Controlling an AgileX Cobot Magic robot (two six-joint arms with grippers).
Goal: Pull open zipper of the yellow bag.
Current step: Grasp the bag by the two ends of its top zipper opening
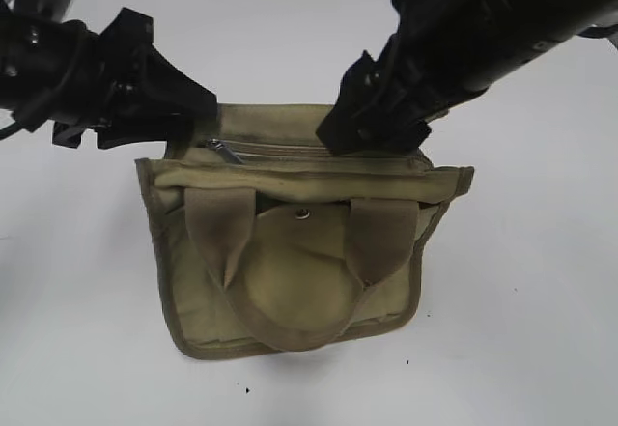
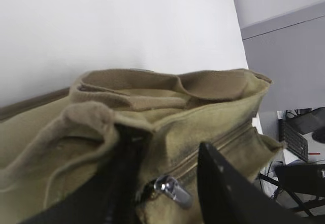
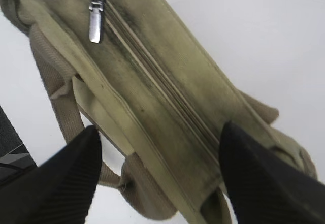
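Handles: one wide khaki webbing loop lies nearest, over the round snap flap (image 1: 294, 271).
Yellow bag: boxy olive-khaki canvas tote (image 1: 193, 300) at centre of the white worktop (image 1: 521, 349).
Zipper: closed, silver pull tab (image 1: 228, 151) at its 9 o'clock end.
Left gripper (image 2: 167, 183): jaws half open, straddling the tab, gripping nothing; seemingly poised to pinch.
Right gripper (image 3: 157, 178): jaws wide, astride the 3 o'clock end, likely to steady it.
Views: only the right wrist view shows the whole zipper tape (image 3: 152, 76).

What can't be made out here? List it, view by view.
- Exterior view: the right end of the zipper is hidden under the right gripper.
- Left wrist view: whether the left gripper touches the pull tab; the fingers' bases run off the bottom edge.
- Right wrist view: the yellow bag is cut off by the frame edges.
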